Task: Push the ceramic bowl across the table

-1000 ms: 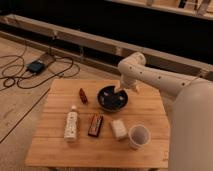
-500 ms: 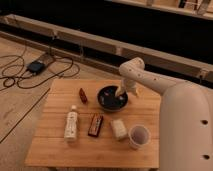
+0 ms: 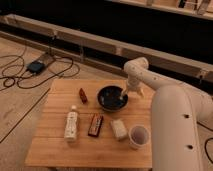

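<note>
The ceramic bowl (image 3: 112, 98) is a dark, glossy, round bowl sitting on the far middle of the light-wood table (image 3: 55, 145). My white arm reaches in from the right and bends down over the bowl. The gripper (image 3: 125, 93) is at the bowl's right rim, its tip down at or just inside the edge.
A small dark red object (image 3: 83, 95) lies left of the bowl. A white bottle (image 3: 71, 124), a dark bar-shaped packet (image 3: 95, 125), a pale block (image 3: 119, 129) and a white cup (image 3: 139, 136) stand nearer the front. Cables and a black box (image 3: 36, 66) lie on the floor to the left.
The arm has drawn in and the gripper has come down to the bowl's right rim. The bowl has not moved.
</note>
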Available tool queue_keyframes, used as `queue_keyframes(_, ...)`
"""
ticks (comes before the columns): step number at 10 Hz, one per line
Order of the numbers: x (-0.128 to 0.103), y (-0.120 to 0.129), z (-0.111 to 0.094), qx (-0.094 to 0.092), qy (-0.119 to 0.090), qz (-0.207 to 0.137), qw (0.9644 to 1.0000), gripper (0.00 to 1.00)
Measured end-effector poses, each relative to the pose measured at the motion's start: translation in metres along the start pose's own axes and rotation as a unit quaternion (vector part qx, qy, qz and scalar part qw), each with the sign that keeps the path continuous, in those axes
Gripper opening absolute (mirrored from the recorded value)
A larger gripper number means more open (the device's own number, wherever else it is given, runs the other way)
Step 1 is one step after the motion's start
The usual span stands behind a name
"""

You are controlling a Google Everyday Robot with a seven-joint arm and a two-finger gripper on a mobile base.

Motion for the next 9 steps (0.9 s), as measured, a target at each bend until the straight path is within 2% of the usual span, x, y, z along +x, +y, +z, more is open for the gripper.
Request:
queue_keyframes(6, 0.013, 0.051, -0.001, -0.034, -0.008, 0.032, 0.9989, 0.80)
queue_keyframes(9, 0.016, 0.079, -0.003, -0.061, -0.007, 0.040, 0.9973, 0.80)
